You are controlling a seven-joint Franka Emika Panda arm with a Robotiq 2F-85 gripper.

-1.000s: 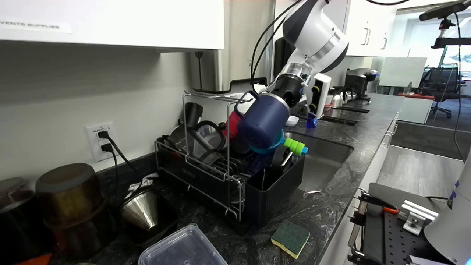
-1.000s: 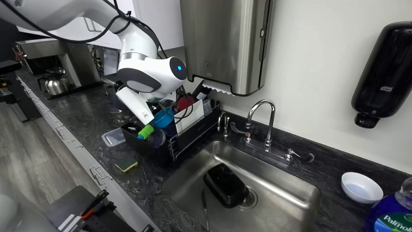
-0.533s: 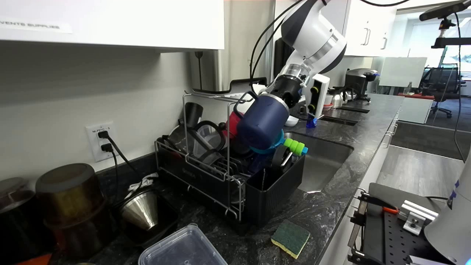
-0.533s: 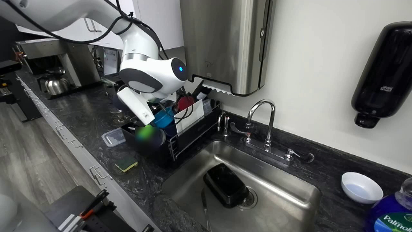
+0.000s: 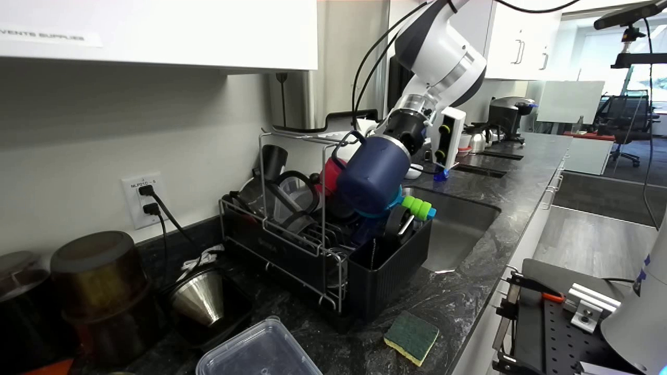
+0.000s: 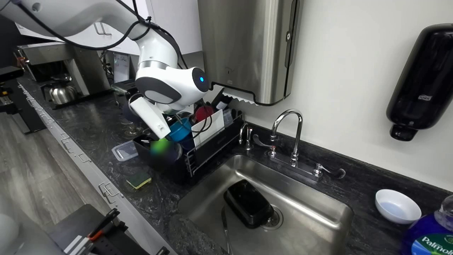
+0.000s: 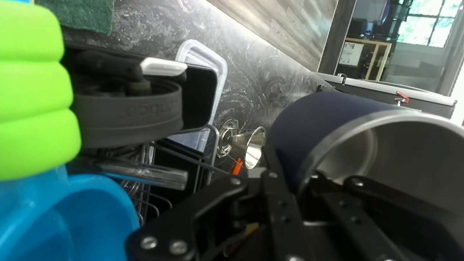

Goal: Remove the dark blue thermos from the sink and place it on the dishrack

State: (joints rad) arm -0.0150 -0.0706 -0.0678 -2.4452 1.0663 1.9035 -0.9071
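The dark blue thermos (image 5: pixel 374 172) is a mug with a handle and steel rim. It is held tilted above the near end of the dishrack (image 5: pixel 292 271), in front of a blue cup. My gripper (image 7: pixel 294 170) is shut on its wall at the rim, one finger outside and one inside. In an exterior view, the gripper (image 5: pixel 407 130) is above the mug's mouth, with its fingertips hidden. In an exterior view, the arm hides most of the thermos, and the dishrack (image 6: pixel 216 143) stands beside the sink (image 6: pixel 318 212). Whether the thermos touches the items below cannot be told.
The rack is crowded with a blue cup (image 6: pixel 179 129), a red item (image 6: pixel 204 113), a white board (image 6: pixel 208 129) and a green ribbed handle. A black utensil bin (image 5: pixel 388 271) hangs at its end. A sponge (image 5: pixel 411 336) lies on the counter. A black container (image 6: pixel 247 203) lies in the sink.
The arm has shifted slightly down and toward the paper towel dispenser. The thermos has barely moved, still held above the rack.
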